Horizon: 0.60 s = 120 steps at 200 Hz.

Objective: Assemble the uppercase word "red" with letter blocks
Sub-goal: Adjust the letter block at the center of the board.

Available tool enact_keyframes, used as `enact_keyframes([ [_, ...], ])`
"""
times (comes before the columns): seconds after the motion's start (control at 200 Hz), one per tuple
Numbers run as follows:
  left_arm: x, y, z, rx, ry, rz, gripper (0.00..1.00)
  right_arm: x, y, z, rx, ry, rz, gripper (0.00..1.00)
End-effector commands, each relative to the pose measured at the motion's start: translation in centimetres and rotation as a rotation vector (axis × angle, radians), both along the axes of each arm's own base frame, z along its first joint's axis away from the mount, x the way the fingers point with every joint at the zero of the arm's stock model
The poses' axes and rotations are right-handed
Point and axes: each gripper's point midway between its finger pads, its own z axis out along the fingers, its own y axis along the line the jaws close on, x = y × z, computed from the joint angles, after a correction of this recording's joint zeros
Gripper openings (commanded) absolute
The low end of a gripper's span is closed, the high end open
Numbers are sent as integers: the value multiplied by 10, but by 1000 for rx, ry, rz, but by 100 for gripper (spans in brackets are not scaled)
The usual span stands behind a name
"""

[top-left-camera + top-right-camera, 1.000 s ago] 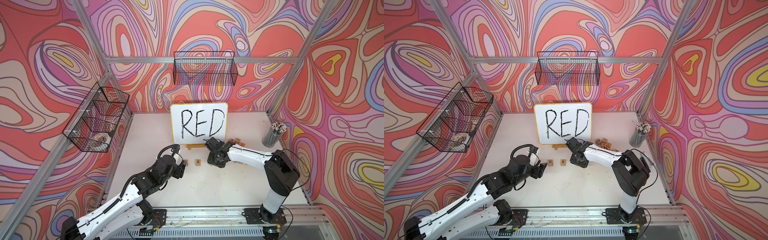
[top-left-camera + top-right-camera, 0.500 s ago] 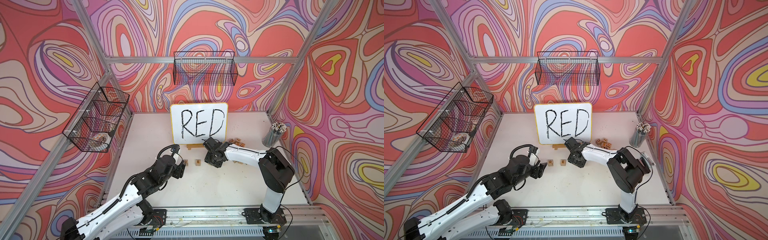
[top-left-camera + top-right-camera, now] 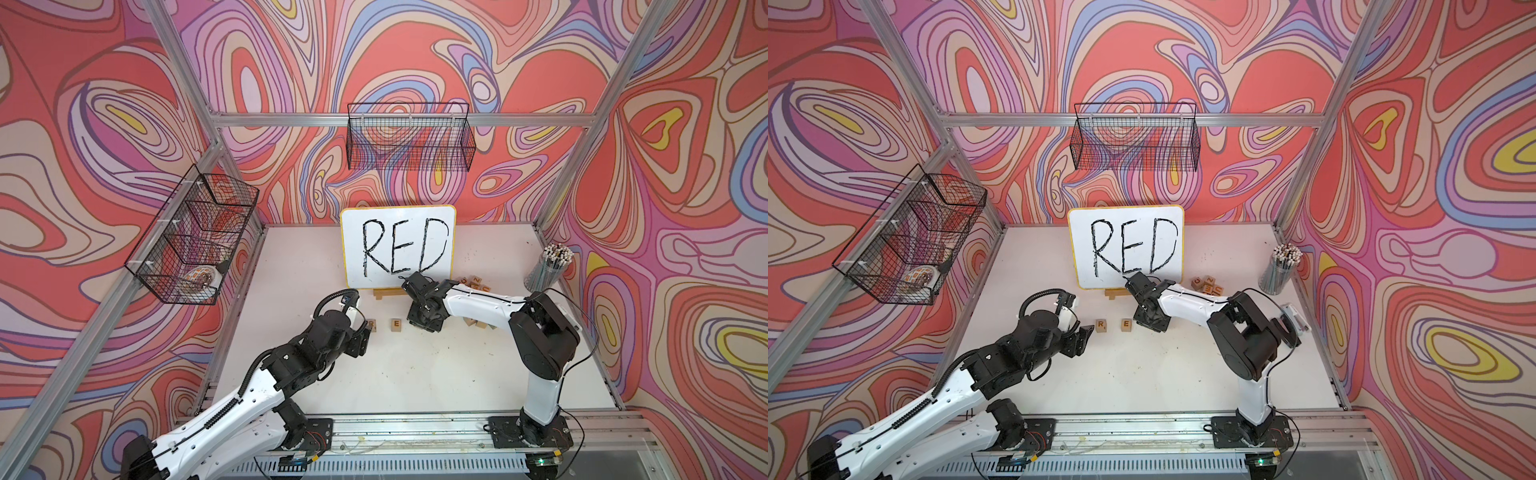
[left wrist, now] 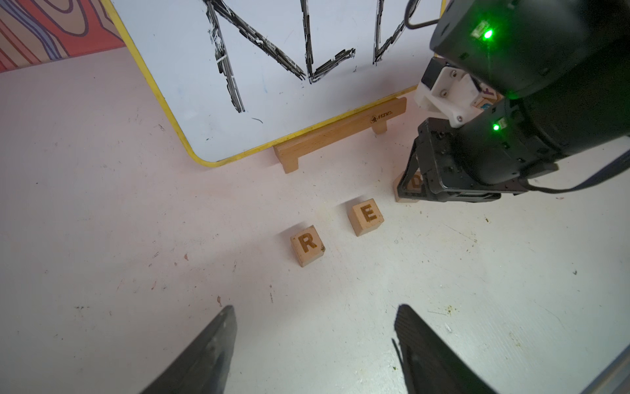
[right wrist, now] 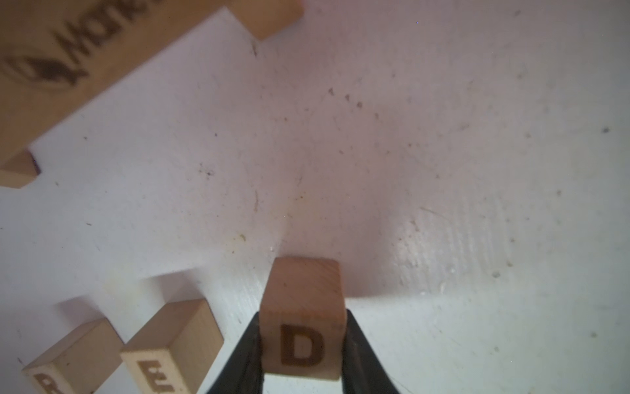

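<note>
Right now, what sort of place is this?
Probably a robotics lab test cell: a left arm and right arm bolted to a base rail, an aluminium frame hung with swirl-patterned walls, and a white board handwritten RED.

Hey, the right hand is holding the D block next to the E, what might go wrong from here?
1. The right hand is shut on the D block, and the E block lies close beside one finger; opening may nudge it out of line.
2. Its wrist sits near the whiteboard, so a careless retreat might bump the board.
</note>
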Motion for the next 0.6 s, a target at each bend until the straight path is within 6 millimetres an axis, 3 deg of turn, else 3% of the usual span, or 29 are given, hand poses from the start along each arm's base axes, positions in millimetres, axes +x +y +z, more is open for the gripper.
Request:
enact_keyframes([
  [0.0, 1, 3, 0, -2, -7, 15, 76, -3, -12, 3, -100, 9, 90, 30],
  [0.205, 1, 2, 0, -4, -7, 13, 76, -1, -20, 6, -195, 24, 210, 29],
  [0.596, 1, 3, -1, 2, -2, 17, 76, -7, -12, -8, -166, 68, 261, 30],
])
